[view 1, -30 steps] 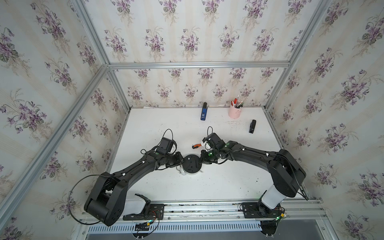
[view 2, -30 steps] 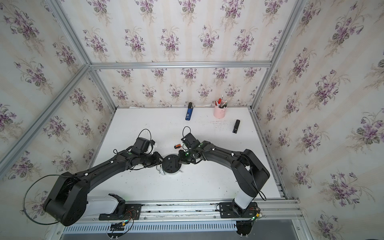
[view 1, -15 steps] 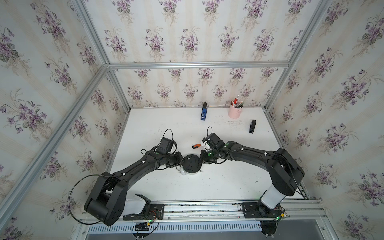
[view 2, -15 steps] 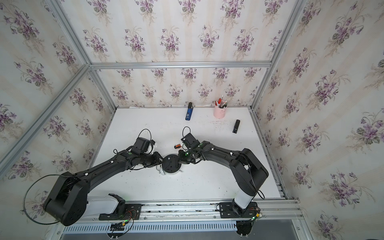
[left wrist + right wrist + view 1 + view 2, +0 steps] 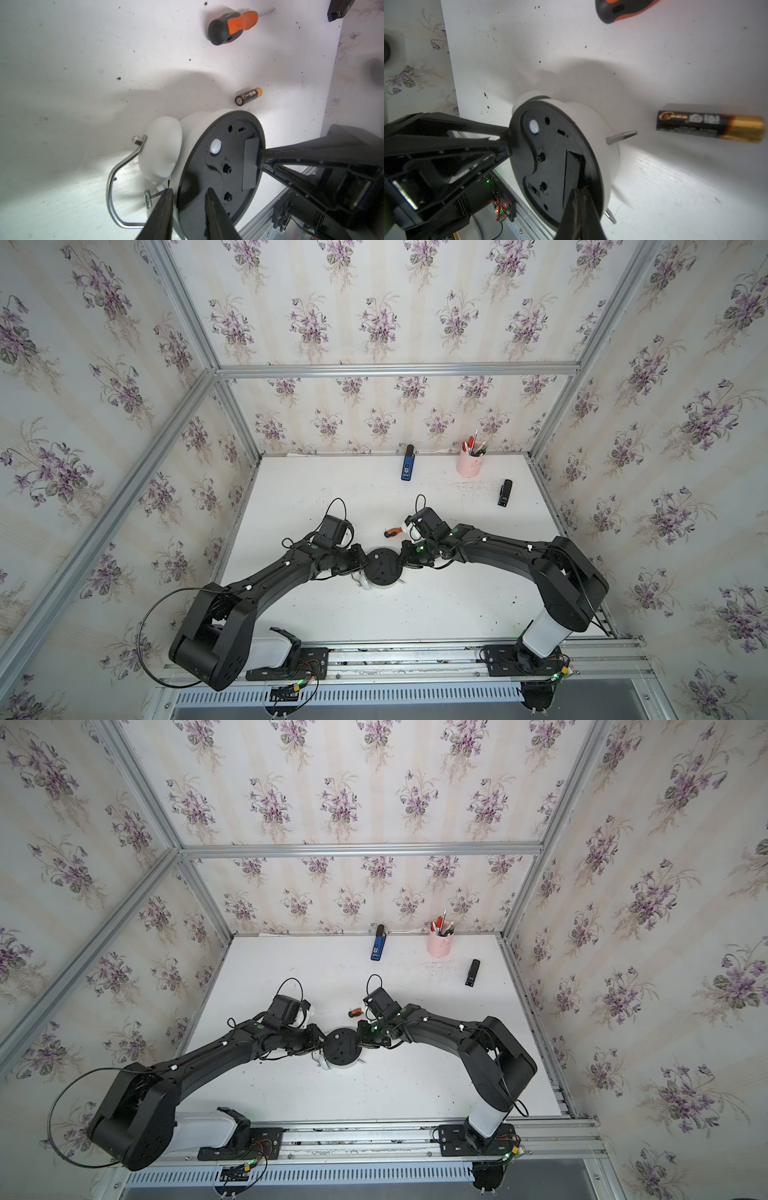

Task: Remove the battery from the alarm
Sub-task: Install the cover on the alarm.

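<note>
Comparing both top views with a second ago, I see nothing moved: the round white twin-bell alarm (image 5: 382, 568), black back upward, sits between the left gripper (image 5: 360, 562) and the right gripper (image 5: 405, 560). The pink cup (image 5: 469, 464) holds pens (image 5: 473, 443). In the left wrist view, the left gripper clamps the alarm's rim. The small black cylindrical battery (image 5: 248, 96) with a gold end lies on the white table (image 5: 83, 62), apart from the alarm. In the right wrist view, the battery slot (image 5: 574, 172) looks empty, so I judge the removal done. The right gripper rests there holding nothing; it is nearly shut.
</note>
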{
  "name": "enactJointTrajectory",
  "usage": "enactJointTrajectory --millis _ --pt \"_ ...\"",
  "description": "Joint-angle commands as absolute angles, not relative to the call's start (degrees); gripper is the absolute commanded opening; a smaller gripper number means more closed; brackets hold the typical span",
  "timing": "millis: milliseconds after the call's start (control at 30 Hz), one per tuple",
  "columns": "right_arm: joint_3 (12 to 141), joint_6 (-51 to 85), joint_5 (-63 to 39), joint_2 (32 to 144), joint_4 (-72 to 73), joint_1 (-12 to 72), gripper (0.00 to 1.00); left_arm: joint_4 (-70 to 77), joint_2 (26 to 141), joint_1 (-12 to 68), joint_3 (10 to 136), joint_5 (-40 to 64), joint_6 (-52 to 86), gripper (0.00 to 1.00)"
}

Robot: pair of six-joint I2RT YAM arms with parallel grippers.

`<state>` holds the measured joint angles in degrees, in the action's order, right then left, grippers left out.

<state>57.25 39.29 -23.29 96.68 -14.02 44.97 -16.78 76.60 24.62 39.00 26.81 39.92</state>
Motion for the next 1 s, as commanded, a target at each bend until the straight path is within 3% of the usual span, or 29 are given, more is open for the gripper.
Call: enactJointTrajectory --millis 0,300,967 --pt "57.35 39.46 -21.26 96.44 -15.20 44.91 0.23 -16.00 76.44 24.59 39.07 26.99 39.13 0.31" --pt "57.41 39.11 -20.01 95.11 -17.41 44.08 0.36 -16.17 76.03 24.60 38.94 26.64 39.16 0.31" --pt "60.92 35.44 -16.07 94.41 -25.05 43.11 0.49 -16.70 76.11 24.60 39.12 26.41 38.75 0.30"
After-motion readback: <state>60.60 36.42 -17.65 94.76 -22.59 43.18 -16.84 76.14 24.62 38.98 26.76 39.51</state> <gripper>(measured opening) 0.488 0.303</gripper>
